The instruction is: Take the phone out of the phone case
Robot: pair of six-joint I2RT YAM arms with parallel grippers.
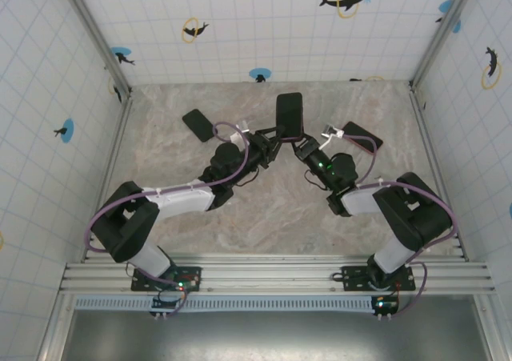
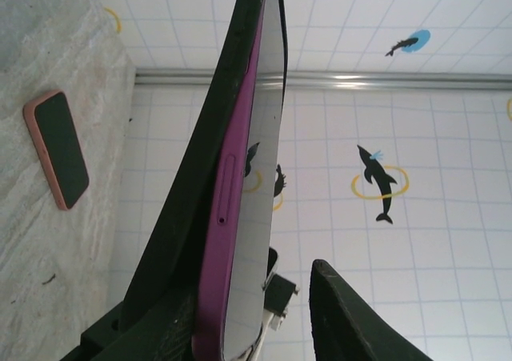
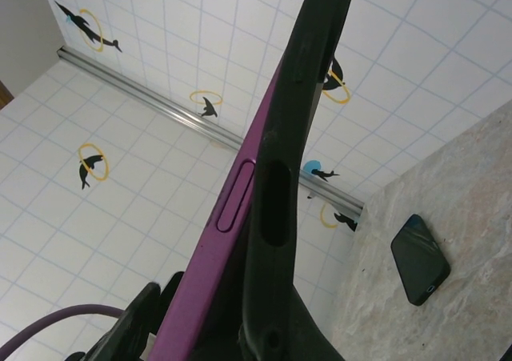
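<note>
Purple phone (image 2: 226,233) sits in the black phone case (image 2: 196,209), and the pair is upright in the air above the grey marble-patterned table (image 1: 268,221), over its middle toward the rear edge. The phone is not yet out of the case.

Left gripper (image 1: 272,139): fingers spread. One finger (image 2: 348,317) stands apart from the screen, and the case back lies against the other.

Right gripper (image 1: 306,146): fingers narrow, clamping only the thin case from below.

A pink-rimmed phone with a dark screen (image 2: 60,149) lies flat on the table's right rear part. A black slab phone (image 3: 420,258) lies flat on the table's left rear part.
</note>
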